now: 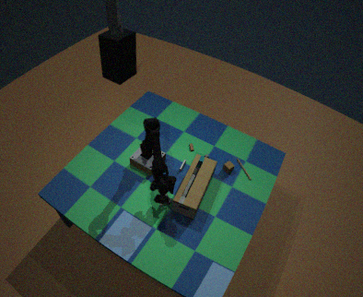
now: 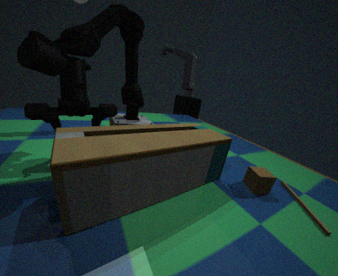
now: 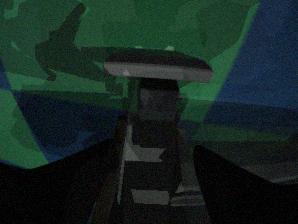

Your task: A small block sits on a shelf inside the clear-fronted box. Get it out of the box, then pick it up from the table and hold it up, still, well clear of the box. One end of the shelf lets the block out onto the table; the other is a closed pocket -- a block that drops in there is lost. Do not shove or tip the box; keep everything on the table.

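block of the task: not made out on the shelf in any view; whereabouts cannot be told for certain.

top view: long tan box [image 1: 196, 184] lying across the checked mat [image 1: 90, 161], with a narrow slot along its lid. small brown cube [image 1: 228, 167] on the mat just past the box's far end, apart from it, next to a thin brown stick [image 1: 243, 169]. cannot tell whether this cube is the task's block already let out or a spare. short grey rod [image 1: 182, 164] beside the box's long side; small tan piece [image 1: 192, 147] further off. gripper [image 1: 161, 196] low over the mat near the box's near end, beside the box and, as far as can be seen, not touching it.

exterior view: box upright and square on the mat, showing only an opaque wall, so nothing of its inside. gripper [image 2: 73, 112] behind the box, fingers spread apart with nothing gripped between them.

wrist view: green and blue mat below, much shadow; a flat grey bar ahead, too dim to name. small dark grey block seen on the mat between the fingers, just this side of the bar.

progress, as a judgement: well along. nothing grasped, nothing lifted. only the pick-up and the steady hold clear of the box are left.
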You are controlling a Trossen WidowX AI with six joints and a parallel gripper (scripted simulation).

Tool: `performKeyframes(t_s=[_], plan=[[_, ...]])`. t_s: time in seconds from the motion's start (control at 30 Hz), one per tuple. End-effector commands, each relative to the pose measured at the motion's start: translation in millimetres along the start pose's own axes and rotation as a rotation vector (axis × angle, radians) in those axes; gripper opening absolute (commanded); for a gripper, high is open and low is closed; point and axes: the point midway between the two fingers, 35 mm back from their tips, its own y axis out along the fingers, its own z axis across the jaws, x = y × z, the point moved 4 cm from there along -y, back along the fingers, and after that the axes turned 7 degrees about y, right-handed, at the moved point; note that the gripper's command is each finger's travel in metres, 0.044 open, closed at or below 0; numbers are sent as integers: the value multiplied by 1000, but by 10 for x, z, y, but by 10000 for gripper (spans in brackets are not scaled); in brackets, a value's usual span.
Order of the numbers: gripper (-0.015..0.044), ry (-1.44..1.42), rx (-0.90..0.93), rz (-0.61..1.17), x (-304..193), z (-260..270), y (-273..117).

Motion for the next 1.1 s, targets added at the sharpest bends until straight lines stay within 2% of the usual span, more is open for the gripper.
performKeyframes(t_s=[0.0, 1.07], plan=[[285, -5, 12, 20, 4, 10, 31], [285, -5, 12, 20, 190, 7, 499]])
